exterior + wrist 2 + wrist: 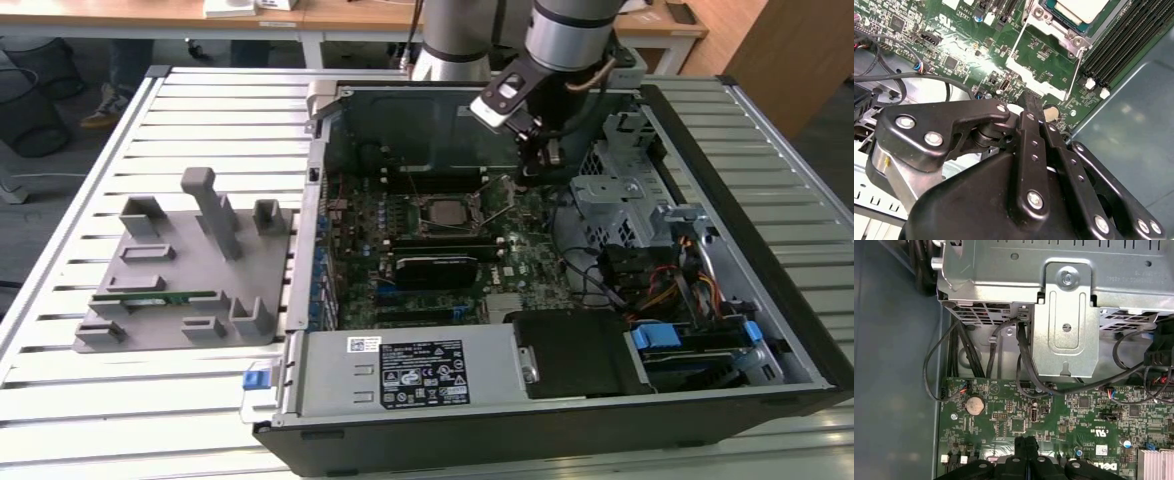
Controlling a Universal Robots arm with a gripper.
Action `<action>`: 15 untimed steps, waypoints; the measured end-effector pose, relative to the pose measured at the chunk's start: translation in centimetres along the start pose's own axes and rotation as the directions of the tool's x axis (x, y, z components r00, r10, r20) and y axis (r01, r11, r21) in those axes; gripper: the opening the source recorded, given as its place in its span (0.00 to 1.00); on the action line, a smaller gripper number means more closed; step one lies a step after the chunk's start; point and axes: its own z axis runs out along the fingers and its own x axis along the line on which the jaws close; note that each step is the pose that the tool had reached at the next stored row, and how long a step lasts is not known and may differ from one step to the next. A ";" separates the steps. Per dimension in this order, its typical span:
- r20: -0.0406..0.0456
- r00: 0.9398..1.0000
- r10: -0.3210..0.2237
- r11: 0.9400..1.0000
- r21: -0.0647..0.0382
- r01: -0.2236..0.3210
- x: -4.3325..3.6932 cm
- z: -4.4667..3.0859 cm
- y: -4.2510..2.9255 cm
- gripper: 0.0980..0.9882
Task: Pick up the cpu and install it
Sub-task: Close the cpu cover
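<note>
Hovering low over the green circuit board (1079, 415) inside the black computer case (400, 440), my black hand (1024, 442) is closed on nothing. The small silvery square cpu (1079, 7) lies in its metal-framed socket (1046, 22) nearby.

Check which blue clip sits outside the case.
The blue clip at the case's outer corner on the exterior view's left, sticking out over the slatted table. The other blue clips sit inside the case, on the exterior view's right.

We see the gripper (538, 168) inside the computer case (561, 442), at two o'clock from the cpu (446, 211); the grey holder (174, 290) lies outside it at nine o'clock.
</note>
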 end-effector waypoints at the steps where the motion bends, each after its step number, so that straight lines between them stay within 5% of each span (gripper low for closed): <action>1: 0.000 1.000 0.000 1.000 0.000 0.000 0.01 0.06 0.04 0.02; 15: -0.001 1.000 0.000 1.000 0.013 0.000 0.02 1.41 0.44 0.02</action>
